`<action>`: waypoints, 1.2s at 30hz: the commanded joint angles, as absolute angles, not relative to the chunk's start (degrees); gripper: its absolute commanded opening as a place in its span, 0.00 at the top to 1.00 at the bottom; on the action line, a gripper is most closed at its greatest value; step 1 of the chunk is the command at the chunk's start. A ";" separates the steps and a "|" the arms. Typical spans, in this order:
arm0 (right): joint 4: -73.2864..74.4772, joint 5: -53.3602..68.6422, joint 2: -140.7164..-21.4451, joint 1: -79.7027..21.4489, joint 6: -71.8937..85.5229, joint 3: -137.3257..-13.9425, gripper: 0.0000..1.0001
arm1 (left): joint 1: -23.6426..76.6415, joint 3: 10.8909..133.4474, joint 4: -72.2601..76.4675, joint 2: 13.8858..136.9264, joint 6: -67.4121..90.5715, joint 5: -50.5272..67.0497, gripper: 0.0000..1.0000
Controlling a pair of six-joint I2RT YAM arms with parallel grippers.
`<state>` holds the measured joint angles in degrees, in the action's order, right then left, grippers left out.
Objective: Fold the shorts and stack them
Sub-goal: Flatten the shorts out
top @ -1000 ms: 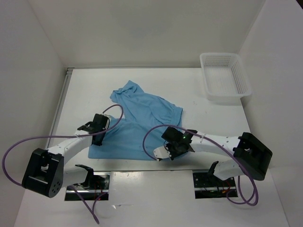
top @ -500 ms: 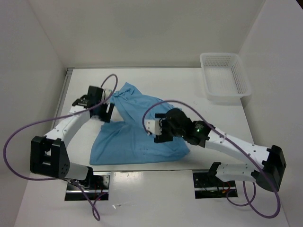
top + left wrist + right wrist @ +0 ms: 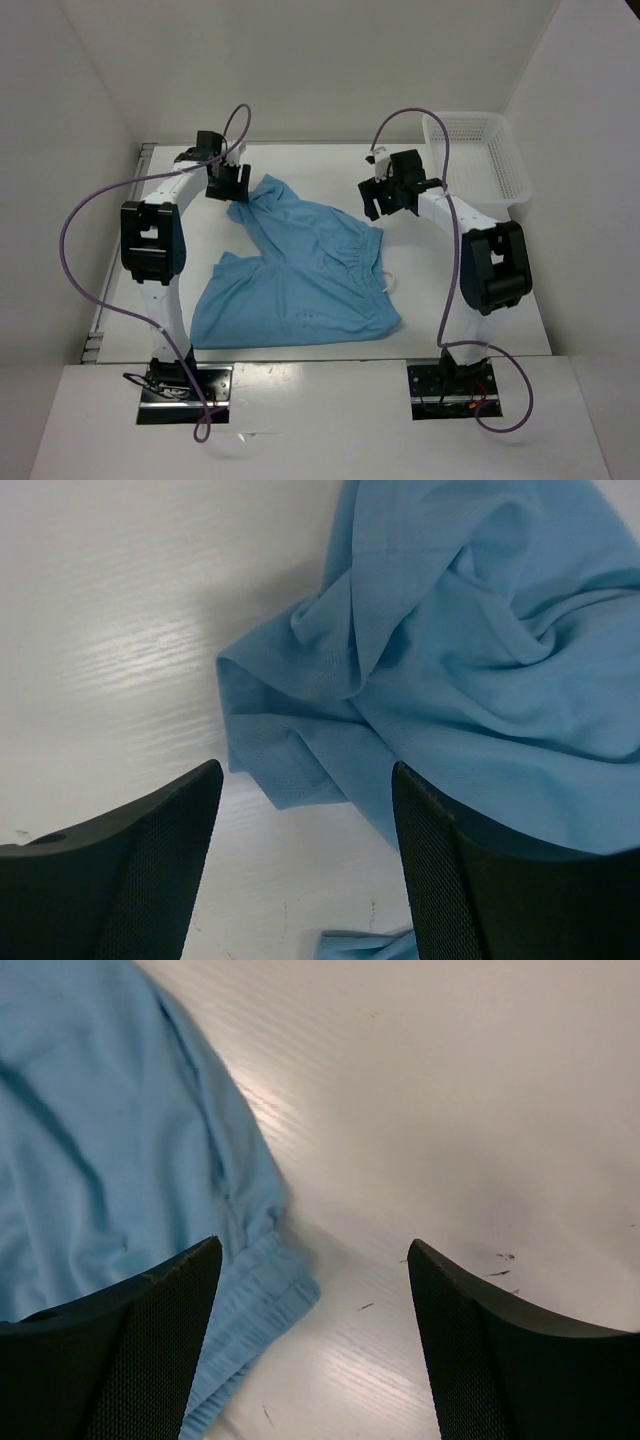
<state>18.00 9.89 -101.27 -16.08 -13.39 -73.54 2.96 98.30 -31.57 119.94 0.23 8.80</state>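
The sky-blue shorts [image 3: 300, 280] lie rumpled across the middle of the white bench [image 3: 450, 290], with a white drawstring [image 3: 386, 281] poking out at their right edge. The left fingers [image 3: 215, 186] hang spread just beside the shorts' far-left corner. The right fingers [image 3: 371, 207] hover parted near the far-right corner, beside a white mesh basket [image 3: 480, 208].

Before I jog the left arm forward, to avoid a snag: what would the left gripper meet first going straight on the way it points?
Probably the shorts: their bunched hem lies just ahead of the open left gripper, on the table. How far above the cloth it hangs is unclear.
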 commanded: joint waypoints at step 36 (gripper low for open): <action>12.83 11.87 -104.15 -18.28 -13.10 -64.69 0.21 | 5.80 68.04 -38.23 100.99 0.00 -0.86 0.70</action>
<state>14.96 12.62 -106.76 -17.26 -11.64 -65.41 5.56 70.32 -36.80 102.98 0.19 0.69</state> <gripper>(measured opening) 0.788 0.286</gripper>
